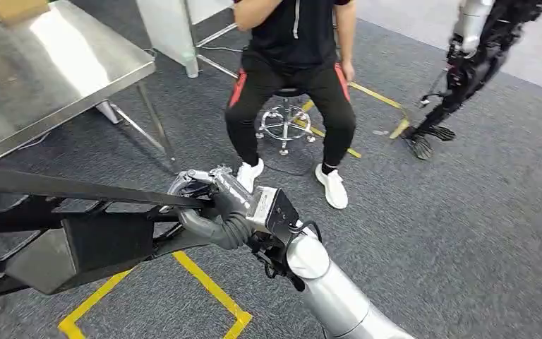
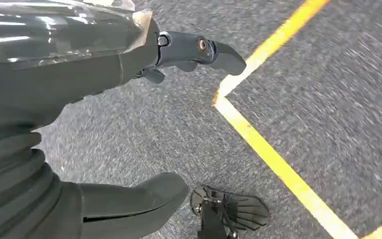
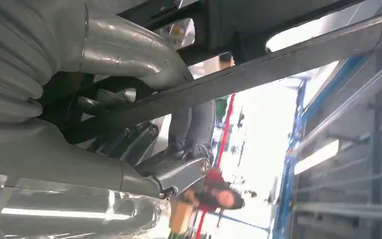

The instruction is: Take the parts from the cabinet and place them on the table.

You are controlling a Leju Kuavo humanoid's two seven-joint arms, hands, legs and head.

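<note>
Our right hand (image 1: 212,205) is clenched around a large dark part (image 1: 77,240), its grey thumb and darker fingers (image 3: 129,139) wrapped over one of the part's thin bars close to the body. Our left hand (image 2: 189,50) holds nothing: it hangs over the carpet with thumb and fingers apart, near a yellow floor line (image 2: 268,149).

The part is a long, black, angular frame, a boxy plastic body with flat, slender struts running out to the side; it looks rigid but awkward, with most of its length projecting well beyond the grip. We carry it low, in front of us, above the grey floor and a yellow taped corner (image 1: 212,289).

The steel table (image 1: 49,63) stands ahead to the left, still apart from the part. We judge this to be the carrying step. To do it well we should keep the grip firm, hold the frame level so the far end does not dip or swing, and turn toward the table slowly. A person (image 1: 293,63) sits on a stool (image 1: 282,120) just beyond, so the long end needs room.
</note>
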